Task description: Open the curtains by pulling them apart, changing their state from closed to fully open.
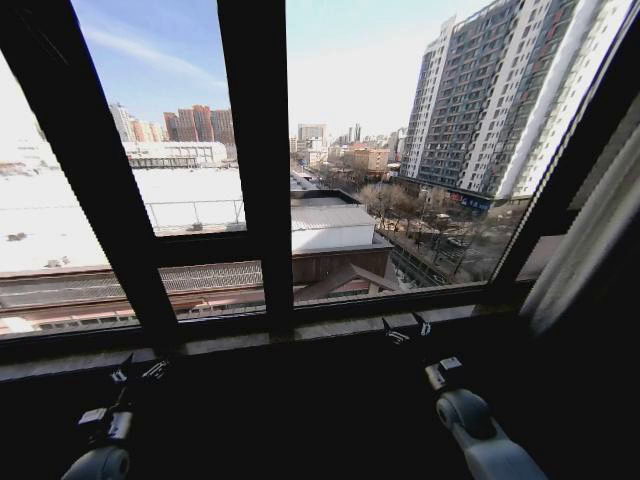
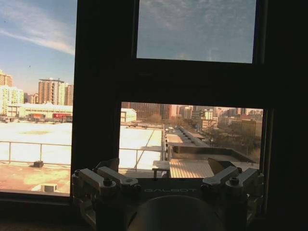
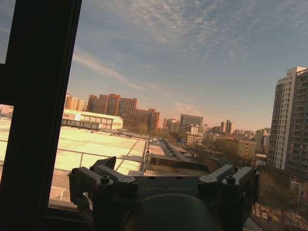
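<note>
Holding both grippers, left (image 1: 140,372) and right (image 1: 405,330), open and empty low before the window (image 1: 350,150), confirming curtains (image 1: 585,240) gathered fully at right frame edge.

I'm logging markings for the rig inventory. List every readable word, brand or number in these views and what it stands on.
"GALBOT": embossed on the left gripper body, left wrist view.
Same spot on the right gripper, right wrist view: embossed lettering, too faint to read.
Red signs on distant buildings: too small to read.
</note>
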Available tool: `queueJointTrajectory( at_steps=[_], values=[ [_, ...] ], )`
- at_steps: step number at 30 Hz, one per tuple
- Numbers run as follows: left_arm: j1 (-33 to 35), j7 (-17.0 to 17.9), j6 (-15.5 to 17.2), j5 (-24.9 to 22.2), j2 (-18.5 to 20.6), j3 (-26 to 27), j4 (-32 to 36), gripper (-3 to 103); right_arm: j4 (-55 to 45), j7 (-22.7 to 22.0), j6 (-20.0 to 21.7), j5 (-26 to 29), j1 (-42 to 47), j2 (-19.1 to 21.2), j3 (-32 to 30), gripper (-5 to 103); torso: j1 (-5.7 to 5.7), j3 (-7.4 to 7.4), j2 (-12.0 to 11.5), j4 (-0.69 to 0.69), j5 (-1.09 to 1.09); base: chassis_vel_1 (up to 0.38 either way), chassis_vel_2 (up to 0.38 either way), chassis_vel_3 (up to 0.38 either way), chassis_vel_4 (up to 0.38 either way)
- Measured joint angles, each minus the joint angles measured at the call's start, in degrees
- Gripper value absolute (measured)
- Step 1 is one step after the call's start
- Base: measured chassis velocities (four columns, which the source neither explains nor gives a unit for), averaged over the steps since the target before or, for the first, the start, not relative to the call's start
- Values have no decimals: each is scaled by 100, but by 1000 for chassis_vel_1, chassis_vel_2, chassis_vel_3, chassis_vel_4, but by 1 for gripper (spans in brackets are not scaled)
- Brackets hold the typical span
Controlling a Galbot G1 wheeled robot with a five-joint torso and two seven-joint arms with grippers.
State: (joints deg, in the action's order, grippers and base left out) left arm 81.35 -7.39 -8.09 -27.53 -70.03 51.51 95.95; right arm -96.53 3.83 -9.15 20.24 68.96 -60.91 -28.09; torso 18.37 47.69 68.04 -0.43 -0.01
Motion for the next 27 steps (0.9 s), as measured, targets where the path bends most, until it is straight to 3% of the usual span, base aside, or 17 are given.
queueJointTrajectory(
  at_steps=[17, 27],
  values=[
    [0, 0, 0, 0, 0, 0, 0, 100, 0, 0, 0, 0, 0, 0, 0, 100, 0, 0, -1, 0, 2, -14, -20, 16, 18],
    [0, 0, 0, 0, 0, 0, 0, 100, 0, 0, 0, 0, 0, 0, 0, 100, 1, 0, -1, -1, 3, 15, -195, -18, 197]
  ],
)
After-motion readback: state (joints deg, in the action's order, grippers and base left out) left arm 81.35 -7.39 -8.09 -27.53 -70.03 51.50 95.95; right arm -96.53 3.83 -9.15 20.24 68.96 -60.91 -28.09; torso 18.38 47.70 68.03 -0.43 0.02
